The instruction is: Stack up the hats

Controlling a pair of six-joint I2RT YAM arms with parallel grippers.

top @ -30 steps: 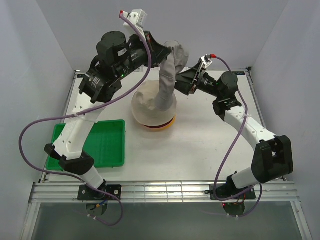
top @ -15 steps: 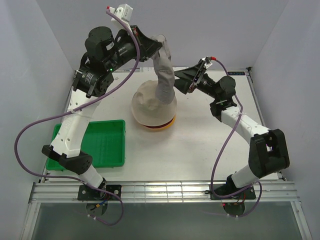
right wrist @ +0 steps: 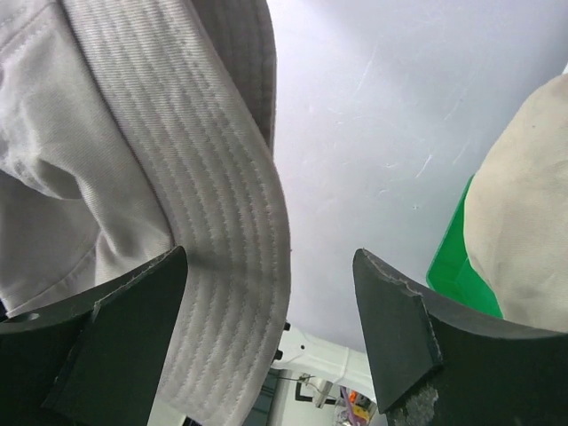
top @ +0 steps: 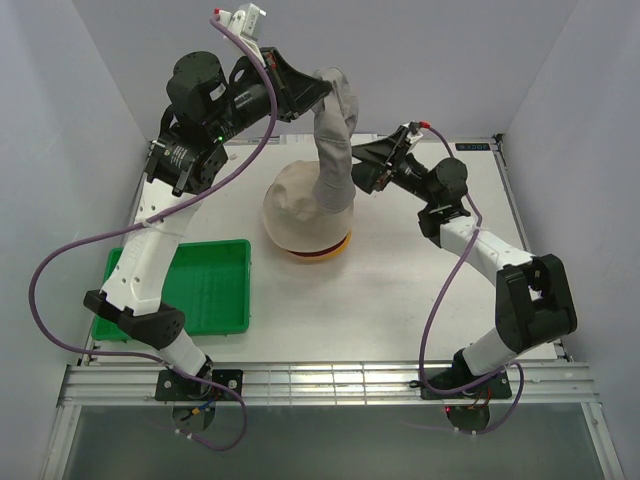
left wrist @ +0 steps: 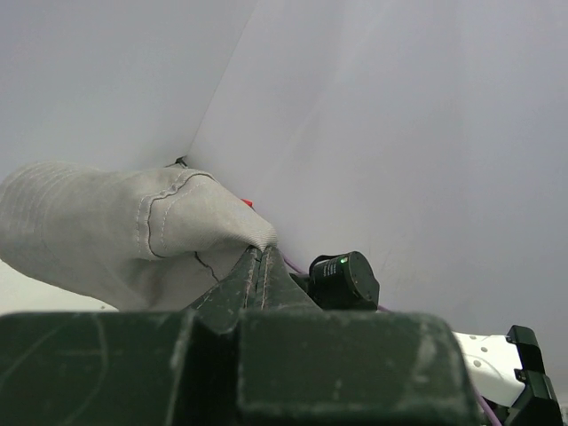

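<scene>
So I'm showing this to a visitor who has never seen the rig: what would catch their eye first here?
The grey hat, pinched by the shut left gripper and hanging long from high above mid-table. Below it sits the cream hat topping the stack, with the right gripper open around the grey hat's brim; a green tray lies near-left.

lower hats (top: 318,252) hidden under cream hat (top: 290,200), grey hat (right wrist: 106,133) cropped
</scene>
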